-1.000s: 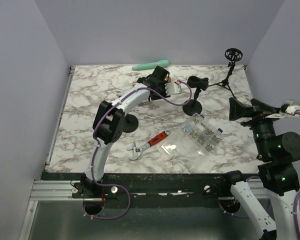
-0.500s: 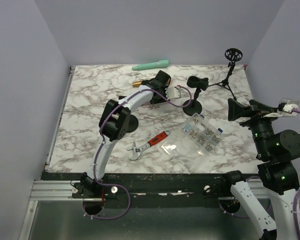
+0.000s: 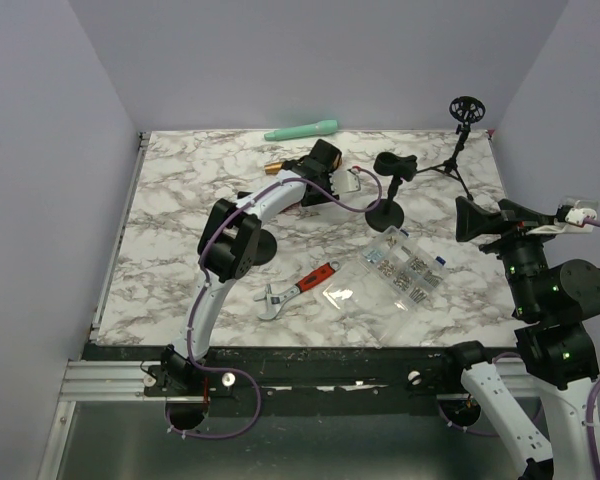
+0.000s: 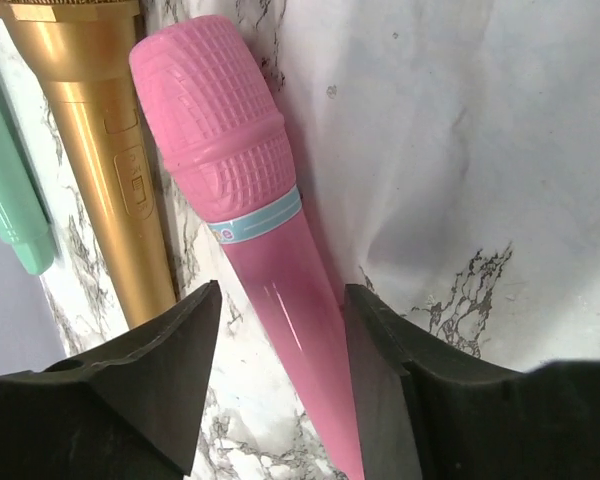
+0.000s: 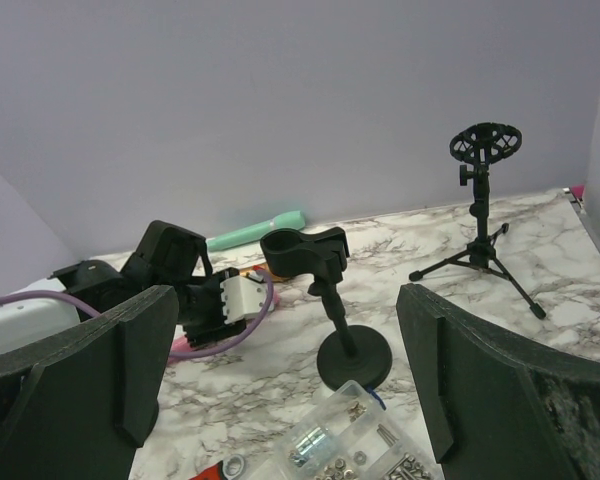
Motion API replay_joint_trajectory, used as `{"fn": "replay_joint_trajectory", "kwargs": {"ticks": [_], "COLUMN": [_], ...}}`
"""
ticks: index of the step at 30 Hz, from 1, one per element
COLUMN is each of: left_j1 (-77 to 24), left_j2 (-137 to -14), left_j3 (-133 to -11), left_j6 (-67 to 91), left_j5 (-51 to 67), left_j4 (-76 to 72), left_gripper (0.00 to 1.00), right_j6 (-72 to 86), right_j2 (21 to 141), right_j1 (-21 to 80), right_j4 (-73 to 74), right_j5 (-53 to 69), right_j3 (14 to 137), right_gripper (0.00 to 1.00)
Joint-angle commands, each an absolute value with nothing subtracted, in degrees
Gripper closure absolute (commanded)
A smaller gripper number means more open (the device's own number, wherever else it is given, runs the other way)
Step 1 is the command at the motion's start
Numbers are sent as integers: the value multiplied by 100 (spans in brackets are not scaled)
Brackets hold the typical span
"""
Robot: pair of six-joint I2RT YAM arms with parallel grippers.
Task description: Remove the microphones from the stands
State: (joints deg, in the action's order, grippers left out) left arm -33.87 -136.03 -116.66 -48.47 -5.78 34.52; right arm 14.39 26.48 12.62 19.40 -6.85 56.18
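Note:
A pink microphone (image 4: 242, 170) lies flat on the marble table, its handle running between the fingers of my left gripper (image 4: 282, 300). The jaws stand apart, with a gap on the left side of the handle. In the top view the left gripper (image 3: 318, 172) is low over the table's far middle. The black round-base stand (image 3: 388, 190) is just to its right, and its clip (image 5: 305, 252) is empty. My right gripper (image 5: 288, 300) hangs open and empty at the right side, facing the stand.
A gold microphone (image 4: 100, 170) and a mint-green one (image 3: 302, 129) lie beside the pink one. A black tripod stand (image 3: 460, 140) with an empty ring mount is at the far right. A red-handled wrench (image 3: 298, 288) and a clear box of screws (image 3: 400, 272) lie nearer.
The left gripper shifted a little to the right and lower near the table, then its jaws parted around the pink microphone. The right arm stayed still.

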Motion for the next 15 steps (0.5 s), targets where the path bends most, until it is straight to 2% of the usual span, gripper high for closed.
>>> {"fn": "replay_joint_trajectory", "kwargs": {"ticks": [1,7,12,14,15], "left_j1": [-3418,-3414,-3417,-3418,-3419], "left_j2": [-13623,-13573,-13436,-13350,-13285], "left_j3": [-11672,-11595,-11486,-11438,-11408], "left_j6": [-4852,-4844,-4748,-4716,-4701], "left_j5": [-765,-747,-624,-624,-616], "left_j4": [3322,3277,3307,3304,3285], "left_gripper": [42,38,16,2,2], "right_j6": [1334,1350,1353,1356,1363], "right_j2": [2630,2643,2676,2697,2702], "right_j1": [1229,1230,1230,1231,1233], "right_j4": [1926,1916,1901,1874,1857], "right_j5": [-755,-729,-719,-696,-686], "right_j3": [5634,5590,5600,5583,5573], "right_gripper": [0,0,1,1,0]}}
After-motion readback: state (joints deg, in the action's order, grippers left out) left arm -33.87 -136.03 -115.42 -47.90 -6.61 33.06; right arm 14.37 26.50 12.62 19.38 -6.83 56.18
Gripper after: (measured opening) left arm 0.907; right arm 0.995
